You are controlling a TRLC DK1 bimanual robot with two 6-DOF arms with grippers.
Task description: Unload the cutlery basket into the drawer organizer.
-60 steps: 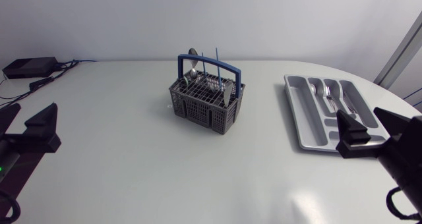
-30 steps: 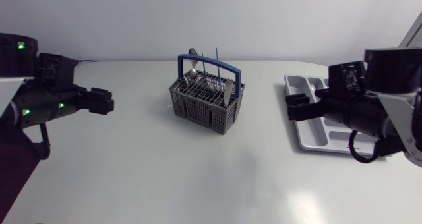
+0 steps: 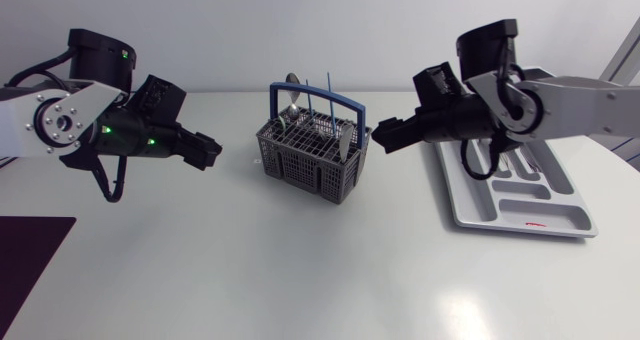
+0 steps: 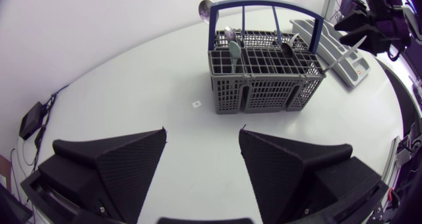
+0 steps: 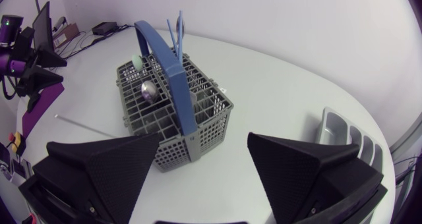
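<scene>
A grey cutlery basket [image 3: 313,158] with a blue handle [image 3: 318,98] stands mid-table. A spoon [image 3: 291,88] and other cutlery stick up from it. The grey drawer organizer [image 3: 470,198] lies to the right, with some cutlery [image 3: 503,160] in its far slots, partly hidden by my right arm. My left gripper [image 3: 208,152] hovers left of the basket, apart from it. It is open in the left wrist view [image 4: 203,130], with the basket [image 4: 264,85] ahead. My right gripper [image 3: 385,138] hovers just right of the basket. Its fingers stand open and empty [image 5: 204,137], the basket [image 5: 175,109] ahead and below.
A dark purple mat [image 3: 30,270] lies at the table's front left corner. A small white mark [image 4: 196,104] is on the table near the basket. Bare table lies in front of the basket and the organizer [image 5: 343,135].
Both arms have lowered a little and swung inward. The left gripper has come in to the basket's left and the right gripper to its right.
</scene>
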